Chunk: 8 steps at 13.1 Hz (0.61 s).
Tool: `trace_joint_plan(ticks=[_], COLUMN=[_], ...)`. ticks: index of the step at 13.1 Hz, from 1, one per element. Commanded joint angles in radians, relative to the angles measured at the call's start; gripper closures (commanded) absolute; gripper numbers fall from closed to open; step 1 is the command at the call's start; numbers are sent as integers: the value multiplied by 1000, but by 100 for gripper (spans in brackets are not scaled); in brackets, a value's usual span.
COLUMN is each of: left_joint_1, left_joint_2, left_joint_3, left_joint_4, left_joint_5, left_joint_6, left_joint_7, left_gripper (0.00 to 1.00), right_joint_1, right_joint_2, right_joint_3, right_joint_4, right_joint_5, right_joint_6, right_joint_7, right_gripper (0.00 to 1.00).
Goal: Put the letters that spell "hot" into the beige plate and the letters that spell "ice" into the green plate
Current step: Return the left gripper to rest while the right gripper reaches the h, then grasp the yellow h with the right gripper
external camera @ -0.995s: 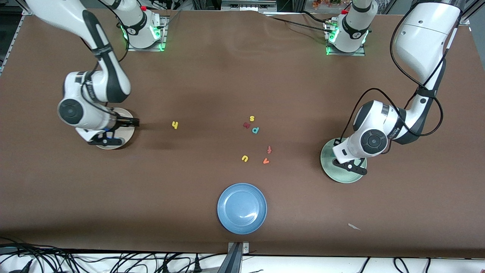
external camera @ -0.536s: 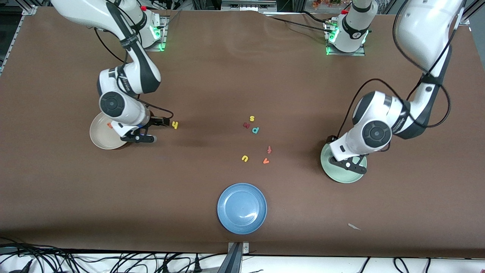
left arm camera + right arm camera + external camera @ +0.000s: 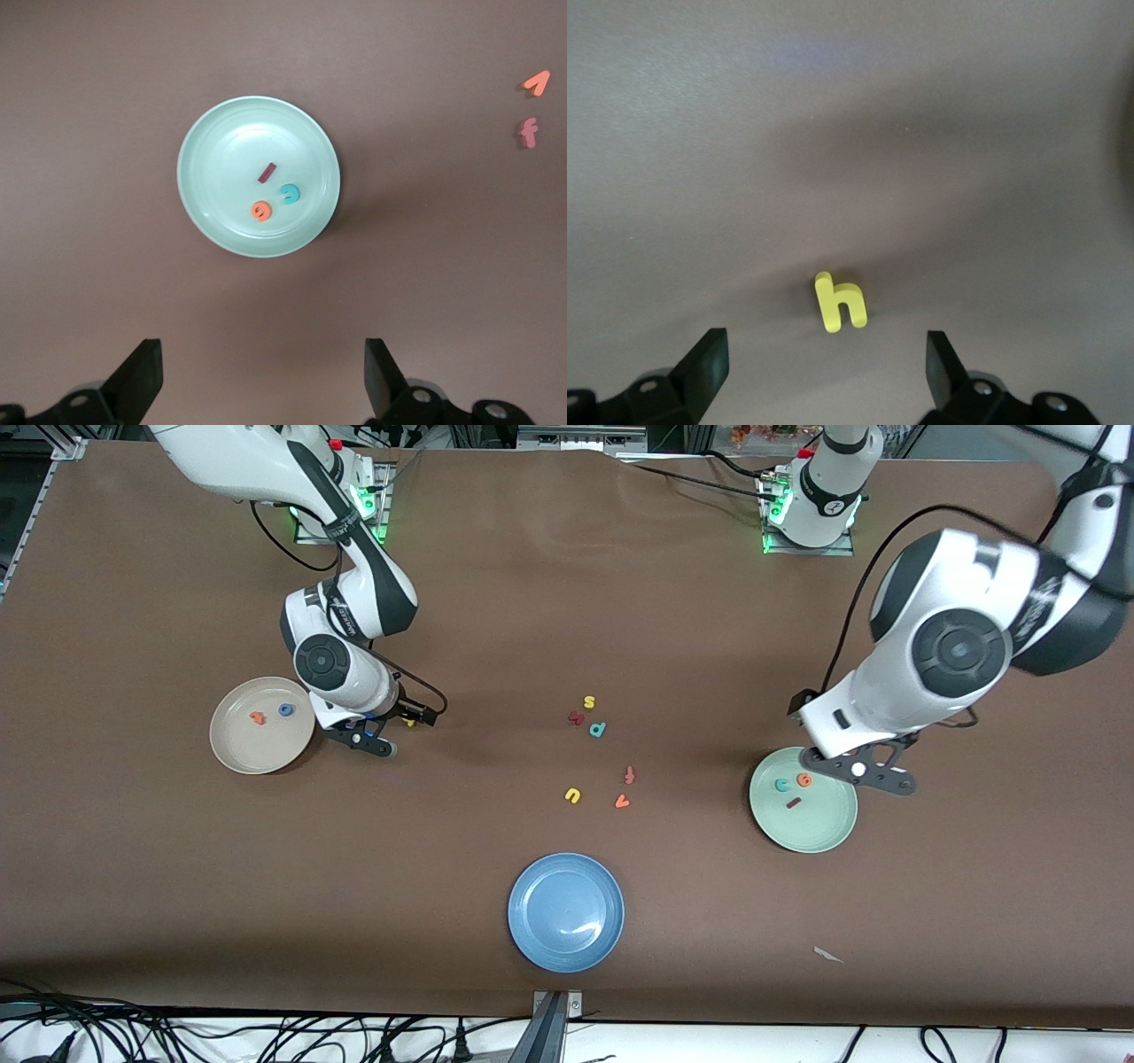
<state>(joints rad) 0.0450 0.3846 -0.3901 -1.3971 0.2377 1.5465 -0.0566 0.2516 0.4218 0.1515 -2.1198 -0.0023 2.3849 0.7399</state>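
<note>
The beige plate (image 3: 257,748) holds the orange t (image 3: 258,716) and the blue o (image 3: 285,709). Beside it, toward the table's middle, lies the yellow h (image 3: 841,303) on the bare mat. My right gripper (image 3: 392,729) (image 3: 824,372) hangs open just over the h, touching nothing. The green plate (image 3: 815,828) (image 3: 213,150) holds the teal c (image 3: 782,785) (image 3: 290,193), the orange e (image 3: 804,780) (image 3: 260,211) and the dark red i (image 3: 794,802) (image 3: 267,172). High over that plate's edge, my left gripper (image 3: 858,769) (image 3: 261,381) is open and empty.
A blue plate (image 3: 565,911) sits near the front edge. Loose letters lie mid-table: a yellow s (image 3: 589,702), a dark red letter (image 3: 576,717), a teal d (image 3: 598,729), a red-orange f (image 3: 630,774), a yellow u (image 3: 572,795) and an orange v (image 3: 622,802).
My right arm left the beige plate and swung over to the yellow h. My left gripper opened and rose off the green plate, uncovering the letters in it.
</note>
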Motion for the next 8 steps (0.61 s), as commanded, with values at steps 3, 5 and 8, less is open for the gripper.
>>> trace_joint_plan(ticks=[3, 5, 8], left_joint_1=[-35, -118, -109], left_joint_2=[-202, -251, -352], left_joint_3=[191, 322, 323], left_joint_4=[-21, -37, -135], left_joint_5=[-142, -179, -184], left_joint_6=[-42, -39, -34], left_joint_7=[14, 12, 12], left_gripper=[0, 0, 0], right_joint_1=[-2, -2, -2], right_joint_2=[-12, -8, -6], right_joint_3=[2, 2, 0], right_joint_4=[-86, -117, -117], right_joint_5=[11, 8, 8], right_joint_6=[120, 180, 183], right_joint_7=[42, 41, 42], right_gripper=[5, 5, 17])
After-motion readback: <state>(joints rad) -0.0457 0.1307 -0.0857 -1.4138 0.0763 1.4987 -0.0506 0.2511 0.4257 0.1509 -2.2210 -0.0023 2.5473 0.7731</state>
